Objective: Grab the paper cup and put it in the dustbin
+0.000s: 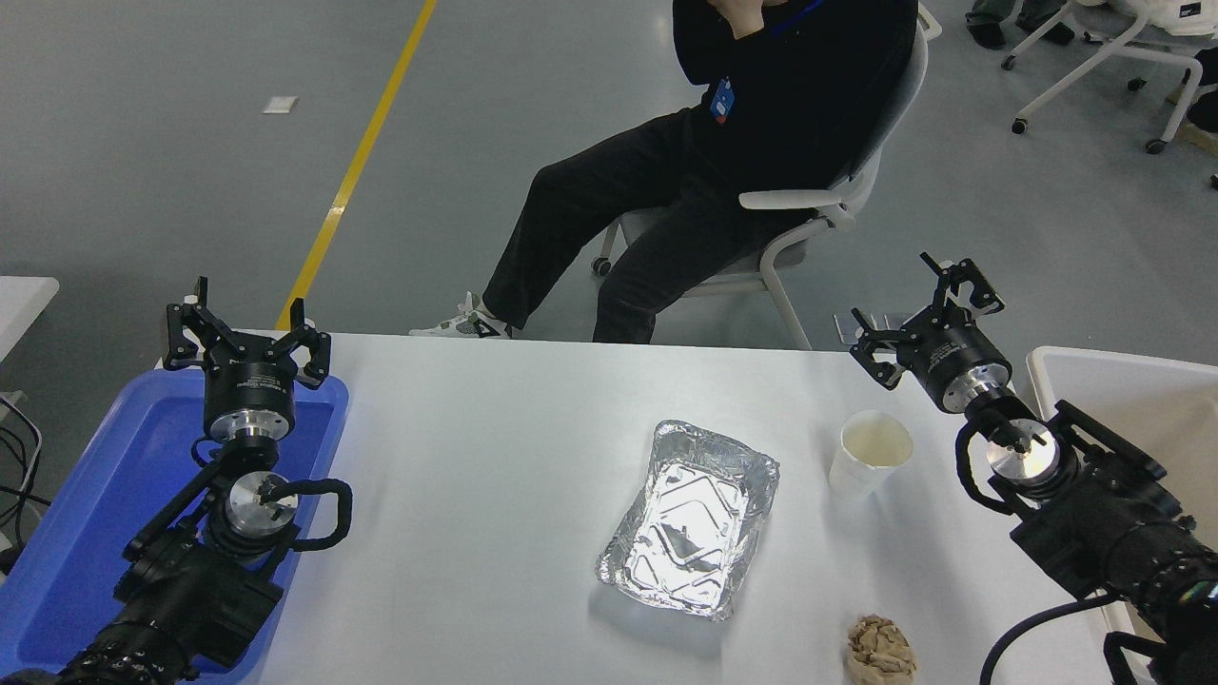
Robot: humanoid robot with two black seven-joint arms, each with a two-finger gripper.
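The paper cup (869,453) is my landmark: it stands upright on the white table (476,457), mouth up, pale inside showing, nothing touching it. My right gripper (925,319) hangs just beyond and to the right of the cup, above the table's far edge, its fingers spread apart and holding nothing; I judge that spread is there so I can come down around the cup's wall, a step not yet done. The dustbin (1047,366) sits to the right of the cup, past my right arm, only its rounded rim and a corner of its inside in view, close enough that the carry should be short. Left of the cup lies a crinkled foil tray (690,518), and nearer me than the cup is a crumpled brown paper ball (880,650); both lie apart from the cup, so they should not hinder a grasp. My left gripper (245,333) is parked far to the cup's left over a blue tray (95,495), fingers also apart and empty. A person (723,162) sits in a chair (837,205) beyond the cup. There is small print on my gripper bodies, too small to read.
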